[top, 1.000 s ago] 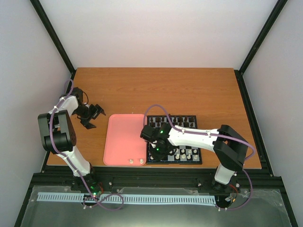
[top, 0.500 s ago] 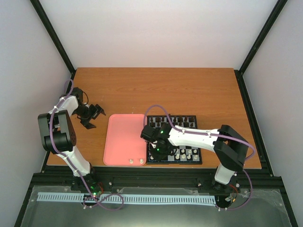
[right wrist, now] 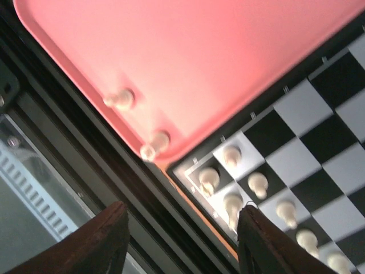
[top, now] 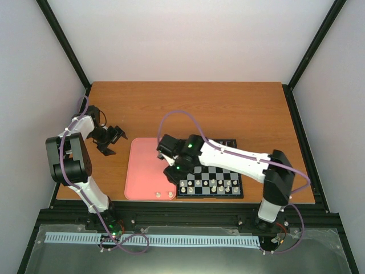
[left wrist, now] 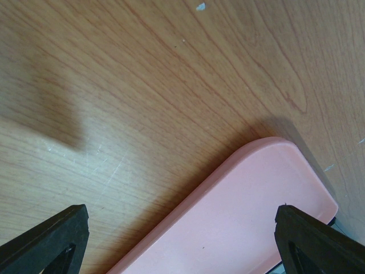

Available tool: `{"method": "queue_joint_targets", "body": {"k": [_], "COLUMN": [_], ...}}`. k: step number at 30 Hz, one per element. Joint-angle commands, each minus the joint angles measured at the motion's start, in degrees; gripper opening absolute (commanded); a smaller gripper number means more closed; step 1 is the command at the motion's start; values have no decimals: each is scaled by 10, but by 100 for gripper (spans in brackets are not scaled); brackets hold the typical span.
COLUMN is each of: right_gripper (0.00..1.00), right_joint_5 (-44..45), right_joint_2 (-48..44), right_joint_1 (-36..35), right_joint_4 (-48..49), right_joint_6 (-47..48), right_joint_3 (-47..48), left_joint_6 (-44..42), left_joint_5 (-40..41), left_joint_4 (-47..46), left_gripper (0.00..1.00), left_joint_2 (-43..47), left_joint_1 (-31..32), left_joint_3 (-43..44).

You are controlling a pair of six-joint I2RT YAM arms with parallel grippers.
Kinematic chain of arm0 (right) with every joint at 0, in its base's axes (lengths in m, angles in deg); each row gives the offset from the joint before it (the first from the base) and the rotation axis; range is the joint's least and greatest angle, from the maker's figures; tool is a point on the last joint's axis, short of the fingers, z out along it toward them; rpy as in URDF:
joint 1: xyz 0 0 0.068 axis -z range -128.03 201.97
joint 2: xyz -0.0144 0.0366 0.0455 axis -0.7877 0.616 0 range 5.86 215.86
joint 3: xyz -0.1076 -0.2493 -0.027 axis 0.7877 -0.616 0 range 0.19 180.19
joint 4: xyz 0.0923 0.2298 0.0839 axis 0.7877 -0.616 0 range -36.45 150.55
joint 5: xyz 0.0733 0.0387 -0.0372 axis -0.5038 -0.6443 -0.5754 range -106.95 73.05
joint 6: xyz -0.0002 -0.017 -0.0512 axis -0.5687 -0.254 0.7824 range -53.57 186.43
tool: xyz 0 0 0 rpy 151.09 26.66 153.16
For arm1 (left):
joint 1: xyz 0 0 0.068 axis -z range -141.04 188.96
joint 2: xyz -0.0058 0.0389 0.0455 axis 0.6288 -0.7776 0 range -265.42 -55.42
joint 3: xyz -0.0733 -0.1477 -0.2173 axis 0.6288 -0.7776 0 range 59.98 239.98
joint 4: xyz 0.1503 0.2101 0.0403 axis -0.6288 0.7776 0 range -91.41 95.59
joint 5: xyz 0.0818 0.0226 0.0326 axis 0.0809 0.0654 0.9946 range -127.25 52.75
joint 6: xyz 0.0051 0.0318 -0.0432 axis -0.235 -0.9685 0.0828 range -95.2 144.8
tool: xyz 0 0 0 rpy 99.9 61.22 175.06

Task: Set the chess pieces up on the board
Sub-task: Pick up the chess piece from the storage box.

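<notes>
The board (top: 219, 171) lies right of centre, its near two rows filled with cream-white chess pieces (top: 209, 185) except for two squares of the nearest row. Two more white pieces (top: 163, 194) stand at the pink tray's near right corner; the right wrist view shows them as a pair of pieces (right wrist: 137, 121) beside the board's corner pieces (right wrist: 231, 182). My right gripper (top: 171, 171) hovers over the seam between tray and board. It is open and empty, its fingertips (right wrist: 102, 240) wide apart. My left gripper (top: 118, 144) rests open over the table, left of the tray.
The pink tray (top: 142, 168) lies against the board's left side; its far corner (left wrist: 251, 217) shows in the left wrist view. Dark pieces (top: 228, 142) line the board's far edge, partly hidden by the right arm. The black table frame (right wrist: 85, 165) runs just beyond the tray's near edge.
My right gripper was shut low over the board's near left corner. It has opened, risen and swung left toward the tray. The left arm has not moved.
</notes>
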Motion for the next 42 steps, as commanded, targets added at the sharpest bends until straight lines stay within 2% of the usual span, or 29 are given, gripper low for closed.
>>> {"method": "queue_joint_targets", "body": {"k": [1, 9, 23, 31, 39, 42], "right_gripper": [54, 56, 55, 43, 17, 13], "right_joint_5": [-14, -46, -71, -59, -60, -63], "right_joint_2": [77, 201, 245, 262, 274, 274], "right_joint_1": [-10, -52, -56, -55, -56, -56], "right_joint_4": [38, 41, 40, 35, 28, 27], "right_joint_6": [37, 82, 71, 66, 72, 75], "right_joint_3": [55, 144, 141, 149, 160, 161], "left_joint_6": [-10, -11, -10, -12, -12, -12], "left_joint_5": [-1, -3, -6, -4, -6, -6], "left_joint_4": [1, 3, 0, -1, 0, 0], "left_gripper": [100, 100, 100, 100, 100, 100], "left_joint_2": [4, 8, 12, 13, 6, 6], "left_joint_1": [0, 1, 0, 1, 1, 0], "left_joint_3": [12, 12, 5, 3, 8, 6]}}
